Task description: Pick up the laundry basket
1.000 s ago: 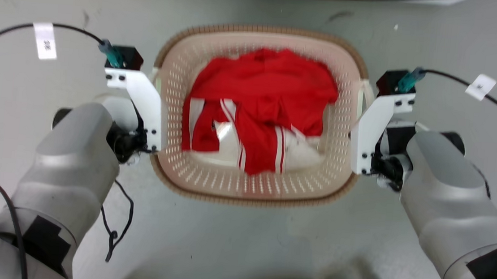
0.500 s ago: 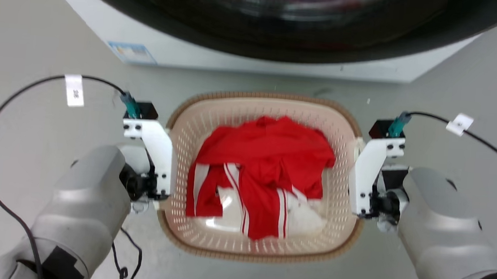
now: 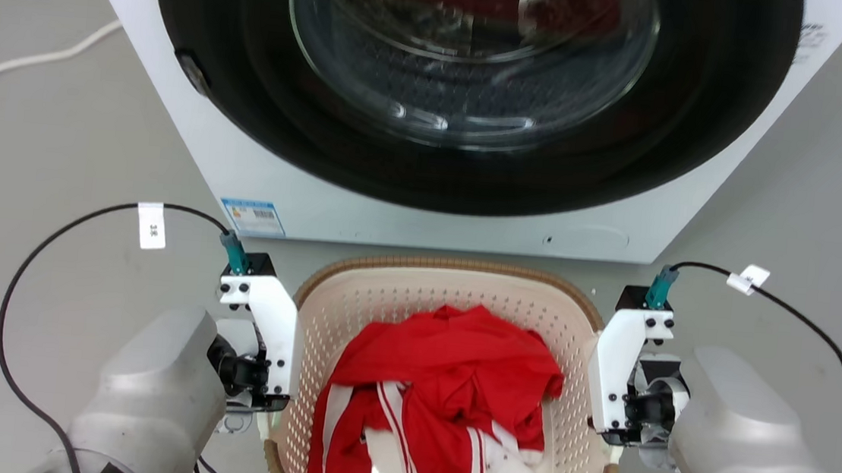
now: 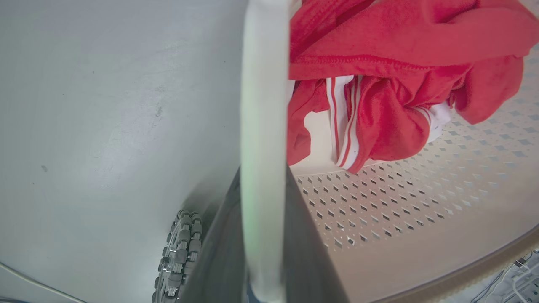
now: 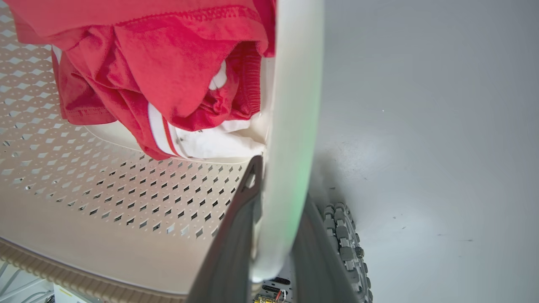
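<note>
Compared with one second ago, the head camera is looking higher. The white front-loading washing machine with the dark round door [image 3: 193, 140] is now showing more, while the cream perforated plastic laundry basket with brown woven-look rim [image 3: 385, 302] is staying between the arms, just in front of the machine. I judge the robot is rising, so the lift is probably under way.

The left gripper [image 4: 263, 256] is clamping the white side handle [image 4: 263, 105], and the right gripper [image 5: 273, 252] is clamping the other handle [image 5: 294, 105].

The basket is opening upward, carrying a red garment with white stripes [image 3: 448, 361]. Its long axis seems to be running handle to handle, parallel to the machine's front.
</note>
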Robot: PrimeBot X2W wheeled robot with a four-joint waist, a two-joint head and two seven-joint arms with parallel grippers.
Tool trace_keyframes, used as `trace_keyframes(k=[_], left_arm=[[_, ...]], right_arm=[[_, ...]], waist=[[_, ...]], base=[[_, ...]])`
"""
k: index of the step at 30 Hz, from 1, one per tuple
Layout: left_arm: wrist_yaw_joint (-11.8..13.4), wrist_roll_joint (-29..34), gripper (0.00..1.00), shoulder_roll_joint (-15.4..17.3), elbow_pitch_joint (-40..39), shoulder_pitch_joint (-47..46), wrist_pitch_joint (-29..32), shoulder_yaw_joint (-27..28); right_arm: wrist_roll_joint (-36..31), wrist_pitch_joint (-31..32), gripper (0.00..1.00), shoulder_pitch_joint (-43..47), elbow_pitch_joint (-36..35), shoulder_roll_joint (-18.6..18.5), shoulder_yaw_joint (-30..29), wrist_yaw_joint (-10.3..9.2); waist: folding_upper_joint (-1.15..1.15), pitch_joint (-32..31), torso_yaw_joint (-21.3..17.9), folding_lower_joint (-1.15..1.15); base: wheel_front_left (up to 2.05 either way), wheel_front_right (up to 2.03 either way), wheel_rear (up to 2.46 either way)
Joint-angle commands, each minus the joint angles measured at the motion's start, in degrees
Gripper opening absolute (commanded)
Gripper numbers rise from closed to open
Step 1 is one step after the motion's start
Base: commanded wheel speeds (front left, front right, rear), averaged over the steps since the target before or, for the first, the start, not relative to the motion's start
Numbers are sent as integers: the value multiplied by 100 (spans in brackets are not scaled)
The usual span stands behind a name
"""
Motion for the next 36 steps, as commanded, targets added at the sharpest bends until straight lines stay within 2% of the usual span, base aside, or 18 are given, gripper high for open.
trace_keyframes(k=[1, 7, 17, 36], left_arm=[[-24, -51, 0, -80, -32, 46, 19, -9], [-24, -153, 0, -99, 51, 274, 212, -65], [-24, -346, 0, -157, 191, 565, 583, -54], [-24, -464, 0, -241, 296, 721, 684, -44]], right_arm=[[22, 27, 0, 61, -36, 64, -16, 16], [60, 494, 0, 286, -34, 67, -171, 16], [-37, 886, 0, 577, -36, 72, -309, 16], [117, 1027, 0, 721, -35, 83, -233, 17]], waist=[[0, -251, -11, 1], [0, -757, -21, 1], [0, -1347, 9, 1], [0, -1621, 23, 1]], base=[[0, 0, 0], [0, 0, 0], [0, 0, 0], [0, 0, 0]])
